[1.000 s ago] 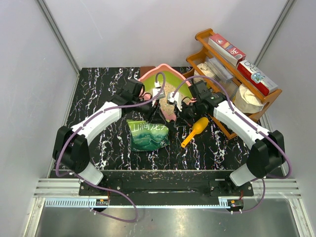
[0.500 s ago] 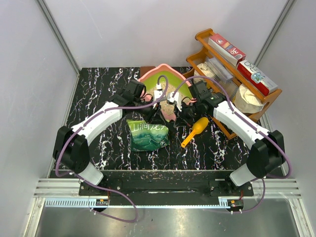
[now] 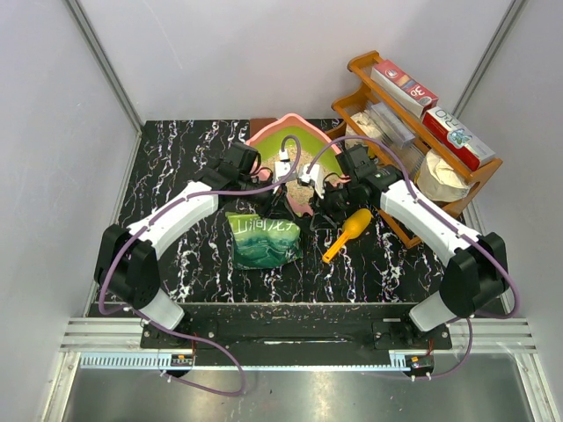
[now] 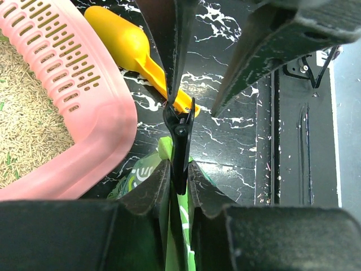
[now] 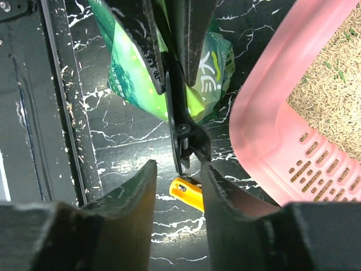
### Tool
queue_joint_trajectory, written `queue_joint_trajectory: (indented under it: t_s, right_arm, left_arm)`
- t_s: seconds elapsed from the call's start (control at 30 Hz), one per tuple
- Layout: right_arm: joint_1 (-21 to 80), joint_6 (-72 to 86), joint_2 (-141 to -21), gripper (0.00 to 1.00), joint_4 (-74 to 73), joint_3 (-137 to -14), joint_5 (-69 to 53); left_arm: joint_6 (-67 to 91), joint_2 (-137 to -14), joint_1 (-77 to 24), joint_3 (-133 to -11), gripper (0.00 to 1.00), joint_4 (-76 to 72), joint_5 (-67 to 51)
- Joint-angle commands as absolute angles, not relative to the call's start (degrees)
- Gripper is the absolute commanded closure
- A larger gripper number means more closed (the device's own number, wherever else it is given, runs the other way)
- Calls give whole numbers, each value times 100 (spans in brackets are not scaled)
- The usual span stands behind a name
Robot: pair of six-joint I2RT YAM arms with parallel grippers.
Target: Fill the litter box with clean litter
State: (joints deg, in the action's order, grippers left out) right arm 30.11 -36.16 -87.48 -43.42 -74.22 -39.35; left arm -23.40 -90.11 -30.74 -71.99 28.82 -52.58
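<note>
clip pinched in the air, box half-filled behind it

standing over the black marbled desk (image 3: pixel 176 158), i see both arms meet in the middle, just in front of the litter box (image 4: pixel 107 121). the box sits at the far centre of the desk, its slotted pink lip turned toward the arms, and a layer of clean litter (image 4: pixel 22 113) lies inside it (beige grains, with a few green flecks among them).

the left fingers (image 4: pixel 149 195) are drawn together and clamped on a black clip (image 4: pixel 180 135), which is held in the air, clear of the green bag (image 3: pixel 264 242). the bag lies on the desk just near of the box, white characters across its front.

the right fingers (image 5: pixel 135 192) face the left ones from the other side and stand apart. the end of the clip reaches into the gap between them, with space showing on either side of it.

a yellow scoop (image 3: pixel 347 232) lies on the desk to the right of the bag, near the box's lip. a wooden rack (image 3: pixel 362 63) holding cartons stands at the far right corner.
</note>
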Motion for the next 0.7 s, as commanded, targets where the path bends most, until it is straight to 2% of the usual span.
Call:
queue_joint_trajectory:
  t_s: [0.0,0.1,0.2,0.53,0.67]
  right_arm:
    - [2945,-3841,-8499,50,-4324,-7506,-3594]
    - [2848,-3622,-8595,42,-4368,-7594,-3831]
    - [2830,-3367,-8701,39,-4210,-7594,-4164]
    - [2821,-3129,-9096,38,-3885,-7664,-4842]
    - [2821,-3138,-9167,44,-3885,-7655,-5036]
  left_arm:
    - [-2522,-8930,-3111,-7374,100,3023,-5291]
    - [-2522,-8930,-3111,-7383,100,3023,-5317]
    - [-2531,-8912,-3111,-7392,100,3023,-5413]
    - [-2435,-8859,-3111,-7383,100,2988,-5607]
    - [-2417,-8877,-3111,-7400,100,2979,-5599]
